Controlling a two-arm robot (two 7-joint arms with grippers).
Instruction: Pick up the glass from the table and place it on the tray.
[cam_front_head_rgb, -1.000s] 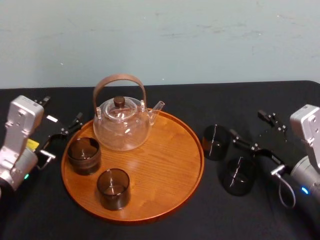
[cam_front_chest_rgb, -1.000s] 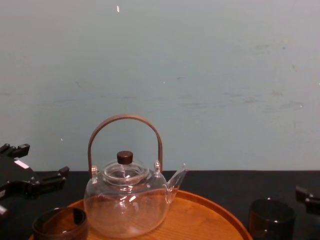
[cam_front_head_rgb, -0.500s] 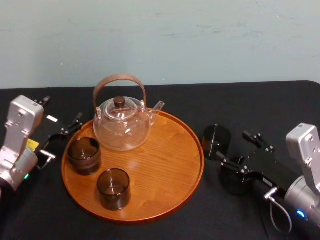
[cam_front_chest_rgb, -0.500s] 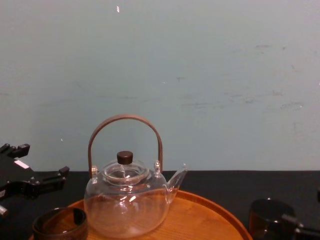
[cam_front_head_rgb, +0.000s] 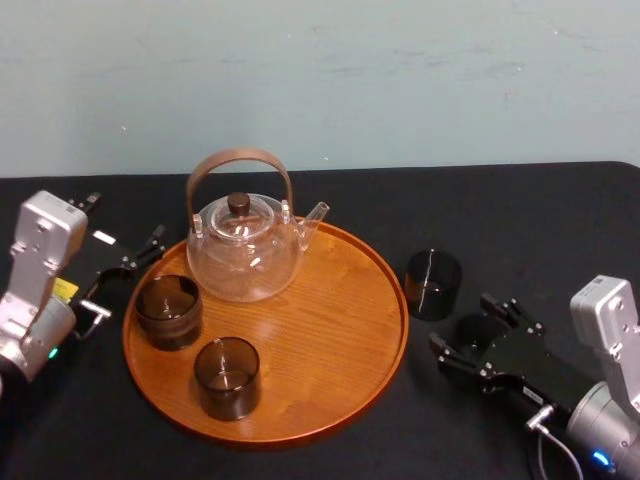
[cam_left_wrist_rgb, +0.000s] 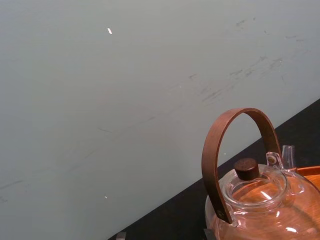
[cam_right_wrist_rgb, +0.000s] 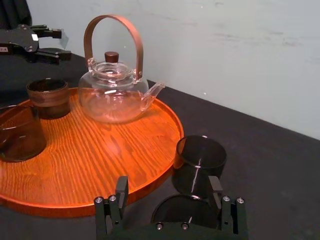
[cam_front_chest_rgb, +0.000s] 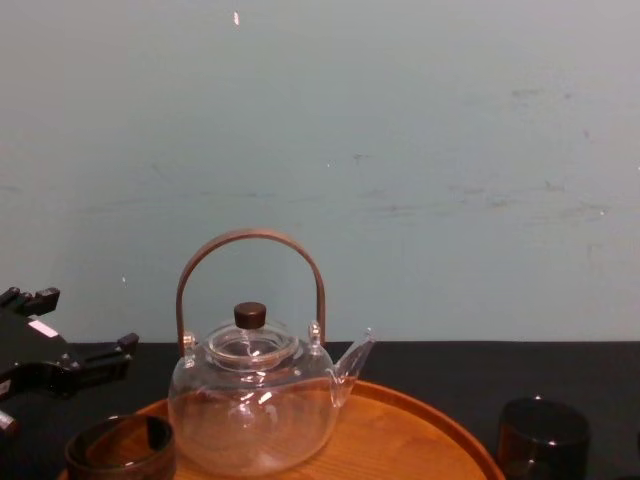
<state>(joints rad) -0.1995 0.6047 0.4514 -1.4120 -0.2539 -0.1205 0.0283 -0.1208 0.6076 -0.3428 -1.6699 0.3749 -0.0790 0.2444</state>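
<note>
1. Broadly, the table (cam_front_head_rgb: 520, 210) carried everything. Its black top was wide enough that the tray (cam_front_head_rgb: 325, 325) sat mid-table with bare room left toward the right edge.
2. The tray held its load along the far and left sides, so its right half lay bare. I judged that to be the likely landing spot.
3. The teapot (cam_front_head_rgb: 244, 255) stood upright at the tray's far side, clear of that spot.
4. The right gripper (cam_right_wrist_rgb: 168, 182) lay low over the table off the tray's right rim, toward the near right corner. Its jaws were spread, with one finger on each side of the glass (cam_right_wrist_rgb: 185, 212), and it pinched nothing. That looked like the setup for a side grip.
5. The left gripper (cam_front_head_rgb: 122, 222) sat idle off the tray's left rim with its fingers apart, empty.
6. The glass (cam_front_head_rgb: 475, 335) stood upright on the table between the right gripper's fingers, near the tray's right rim. I could not tell whether the pads touched it.
7. A second glass (cam_front_head_rgb: 432, 285) stood just beyond it toward the far edge, outside the jaws. That closeness probably explained why the gripper faced its target from the near edge.
8. Two more glasses (cam_front_head_rgb: 168, 310) (cam_front_head_rgb: 227, 377) sat on the tray's left and near parts.
</note>
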